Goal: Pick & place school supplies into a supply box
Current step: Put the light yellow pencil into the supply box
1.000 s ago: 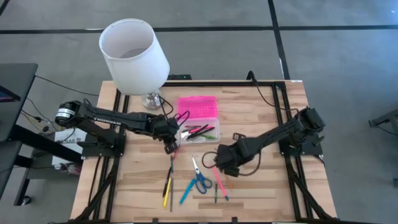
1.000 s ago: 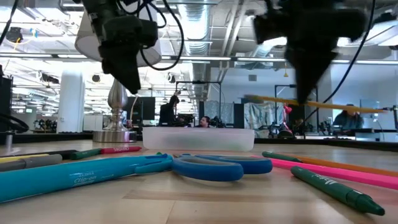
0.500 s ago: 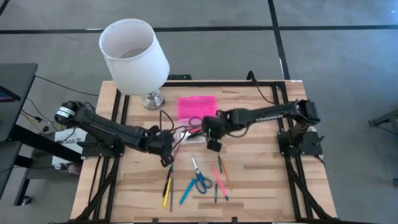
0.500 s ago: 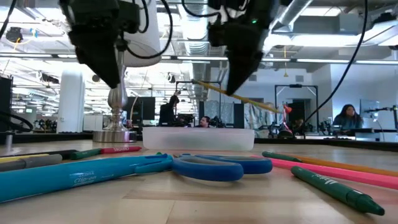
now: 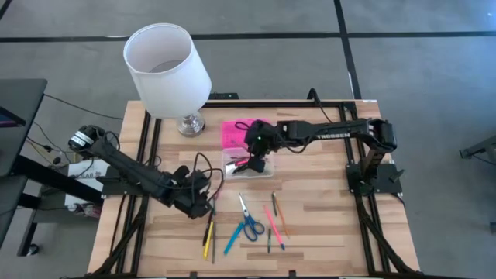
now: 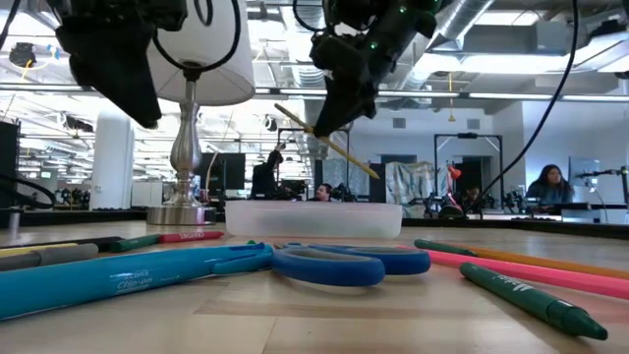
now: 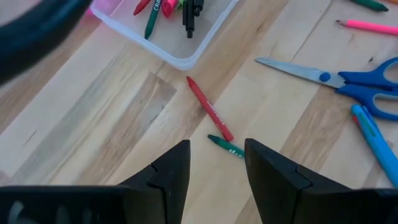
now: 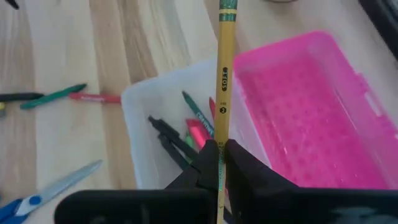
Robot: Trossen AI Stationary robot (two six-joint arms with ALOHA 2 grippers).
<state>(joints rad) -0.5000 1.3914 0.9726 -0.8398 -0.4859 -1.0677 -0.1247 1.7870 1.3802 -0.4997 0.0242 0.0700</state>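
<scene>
My right gripper [image 8: 219, 155] is shut on a yellow pencil [image 8: 223, 74] and hangs over the clear supply box [image 5: 248, 164]. The box's pink lid [image 5: 244, 132] lies open behind it. Several pens and crayons [image 8: 193, 134] lie inside the box. My left gripper [image 7: 217, 165] stands open above the table, left of the box, over a red crayon [image 7: 209, 117] and a green one [image 7: 225, 147]. Blue-handled scissors [image 5: 248, 221] and more pens [image 5: 273, 225] lie flat on the wood near the front. My right gripper pinches the pencil's shaft [image 8: 221, 140] between its two fingers, short of the middle. The fingers slant down from above, coming from the table's right. The pencil is lifted clear and tilted [image 6: 329, 143], with its banded end [image 8: 227, 7] pointing away from the wrist, above the box.
A lamp with a big white shade [image 5: 167, 66] stands at the far left on its metal foot [image 5: 190, 124]. A yellow pen [image 5: 207, 240] and a blue pen [image 5: 232, 239] lie near the front edge. Bare wood [image 5: 325, 201] lies to the right of the pens.
My right gripper has swung with the pencil from the near right part of the table toward the far edge and left, ending over the box. The pencil has gone from level to slanting. My left gripper has drawn away from the box toward the near left, staying open.
</scene>
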